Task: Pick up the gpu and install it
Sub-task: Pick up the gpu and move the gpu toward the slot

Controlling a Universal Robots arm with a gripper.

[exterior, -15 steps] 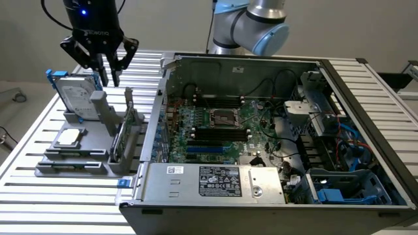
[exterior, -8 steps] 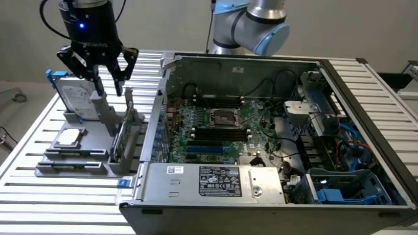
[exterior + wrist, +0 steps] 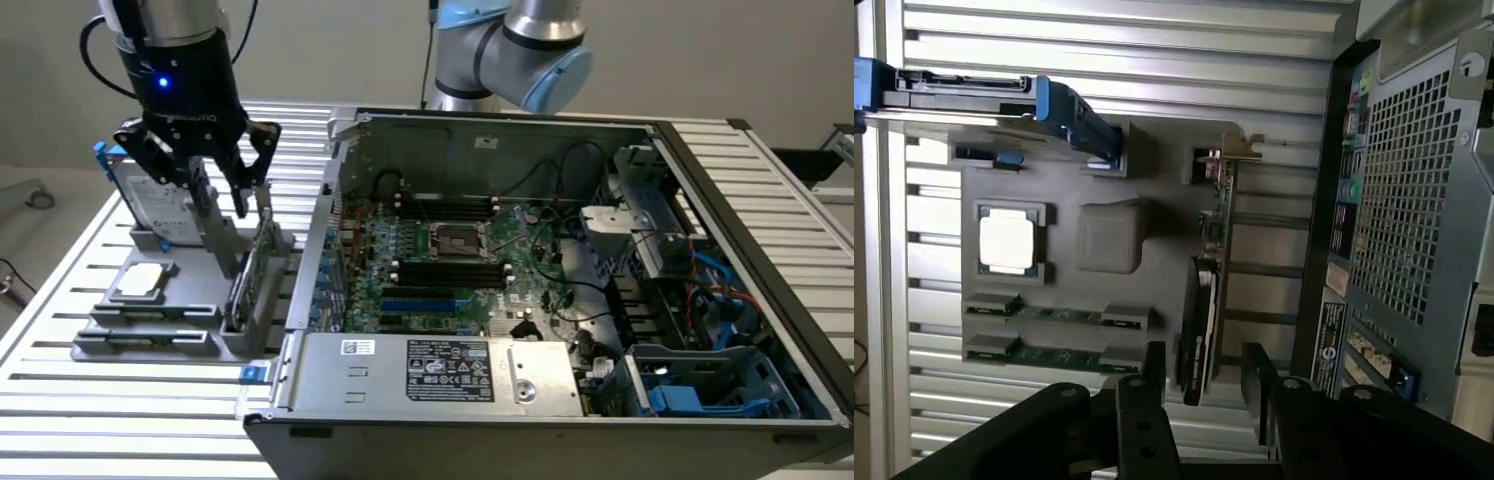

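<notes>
While the gpu stands just below the open pincer, pickup looks underway, needing jaws squarely astride it

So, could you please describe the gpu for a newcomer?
To the exterior view's left of the open computer case sits a grey holder. The gpu stands on edge at its case side: slim green board, black shroud, unlike the silver hard drive and square chip.
</notes>
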